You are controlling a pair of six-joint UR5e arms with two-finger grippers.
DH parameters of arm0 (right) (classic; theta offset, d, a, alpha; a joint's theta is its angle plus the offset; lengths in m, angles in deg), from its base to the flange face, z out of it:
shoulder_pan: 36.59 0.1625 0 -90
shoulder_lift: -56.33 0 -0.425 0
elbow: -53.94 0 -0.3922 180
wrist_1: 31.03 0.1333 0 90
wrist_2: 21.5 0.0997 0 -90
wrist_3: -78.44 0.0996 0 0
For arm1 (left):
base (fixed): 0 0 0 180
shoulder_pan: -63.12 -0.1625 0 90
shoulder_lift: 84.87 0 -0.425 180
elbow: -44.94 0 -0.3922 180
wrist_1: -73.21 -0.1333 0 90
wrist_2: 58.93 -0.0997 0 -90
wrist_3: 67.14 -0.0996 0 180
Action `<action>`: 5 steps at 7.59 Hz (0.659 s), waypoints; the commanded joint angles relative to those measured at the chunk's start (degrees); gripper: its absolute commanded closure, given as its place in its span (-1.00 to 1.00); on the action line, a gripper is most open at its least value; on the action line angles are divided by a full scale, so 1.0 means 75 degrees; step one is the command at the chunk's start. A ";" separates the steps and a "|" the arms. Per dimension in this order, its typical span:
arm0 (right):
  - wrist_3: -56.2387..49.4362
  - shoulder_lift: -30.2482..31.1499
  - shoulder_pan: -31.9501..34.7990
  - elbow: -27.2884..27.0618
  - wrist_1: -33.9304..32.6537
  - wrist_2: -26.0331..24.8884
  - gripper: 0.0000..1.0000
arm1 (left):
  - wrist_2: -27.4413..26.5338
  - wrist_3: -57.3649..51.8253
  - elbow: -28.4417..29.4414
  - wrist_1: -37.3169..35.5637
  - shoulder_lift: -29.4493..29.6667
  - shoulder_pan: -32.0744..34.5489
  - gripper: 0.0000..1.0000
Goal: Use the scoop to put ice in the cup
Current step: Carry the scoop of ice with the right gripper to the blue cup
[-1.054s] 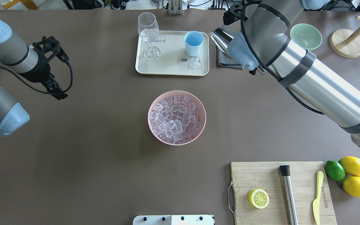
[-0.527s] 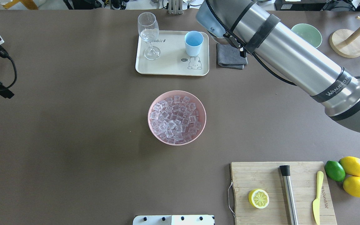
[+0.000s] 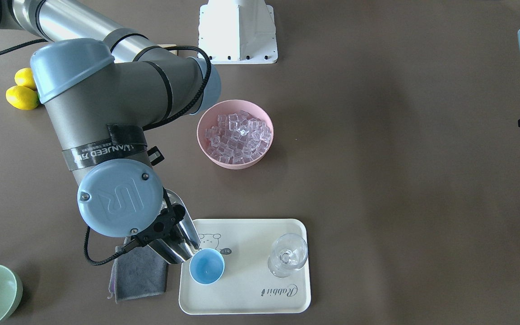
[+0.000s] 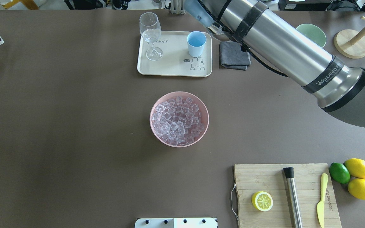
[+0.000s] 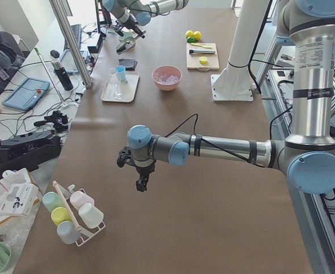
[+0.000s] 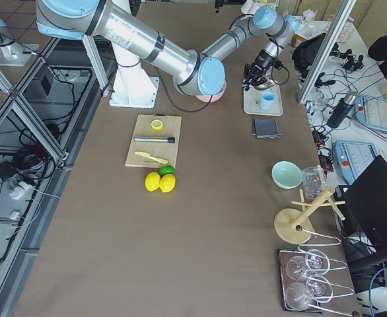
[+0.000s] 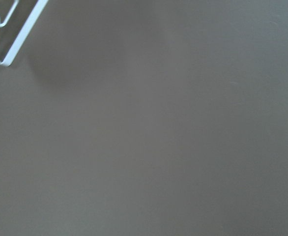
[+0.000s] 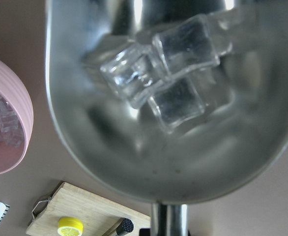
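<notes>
Brown table [image 4: 74, 126] bears tray [image 4: 169, 65], pink bowl [image 4: 151, 118], grey cloth [image 4: 233, 58], green bowl [image 4: 315, 34], cutting board [image 4: 265, 180], 2 lemons [image 4: 359, 168], lime [image 4: 339, 173].

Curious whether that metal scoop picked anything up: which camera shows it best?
The right wrist-mounted view: the scoop fills it, a few ice cubes inside. Front-facing shows only its outside beside the cup; overhead, the arm hides nearly all; side views make it tiny.

You've got a light-blue cup [image 4: 196, 41] on a cream tray [image 4: 173, 68] with a little bunny doodle and grey "Rabbit" lettering. Right beside the tray: a dark grey cloth [image 4: 234, 58] and the mirror-shiny silver scoop [image 3: 178, 248]. Clear glossy ice [image 4: 178, 121] sits in a pink bowl [image 3: 237, 164] near the tray. The counter [image 4: 74, 126] is plain flat brown.
</notes>
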 commanded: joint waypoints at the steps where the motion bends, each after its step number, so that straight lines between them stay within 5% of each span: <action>1: -0.0096 -0.0067 -0.0038 0.0174 0.0232 -0.0052 1.00 | 0.0746 0.0012 0.0737 -0.0014 -0.0121 0.1249 -0.97; 5: -0.0107 -0.0195 -0.0050 0.0641 0.0538 -0.0028 1.00 | 0.0711 0.0059 0.0855 -0.0107 -0.0121 0.1309 -0.97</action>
